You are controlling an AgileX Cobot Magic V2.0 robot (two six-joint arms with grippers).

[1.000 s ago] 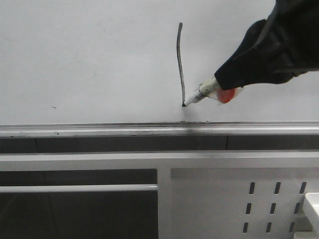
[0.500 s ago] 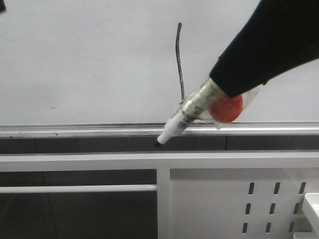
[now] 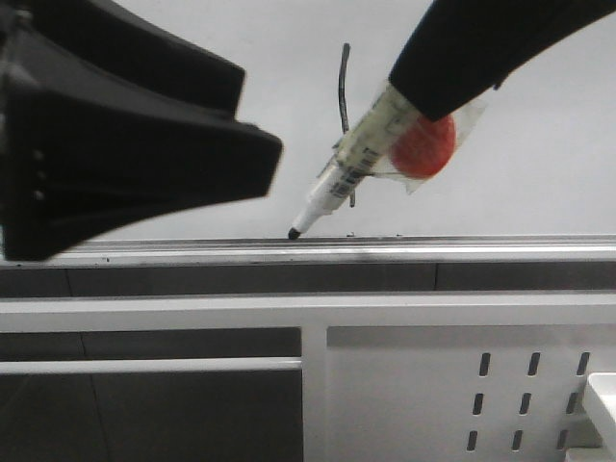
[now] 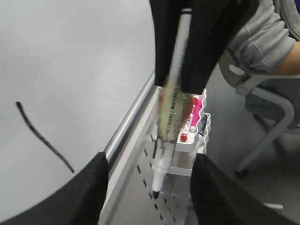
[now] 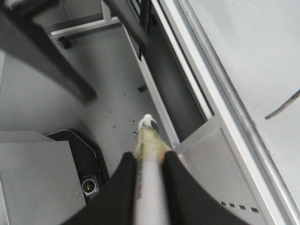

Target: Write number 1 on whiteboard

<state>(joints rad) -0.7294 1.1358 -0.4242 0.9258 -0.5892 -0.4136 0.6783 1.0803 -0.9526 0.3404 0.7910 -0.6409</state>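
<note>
Perforated white metal panel and grey horizontal rails fill the lower front view.

A white plastic holder with pink and red-capped markers hangs on the slotted panel. Beside it, a seated person's grey-sleeved arm rests near a grey metal-framed chair. A speckled grey floor lies below, with a black box-shaped device standing on it. A small white tray edge shows at the panel's lower right corner.

The front view faces the whiteboard closely; both wrist views look along it, sharing its ledge.
</note>
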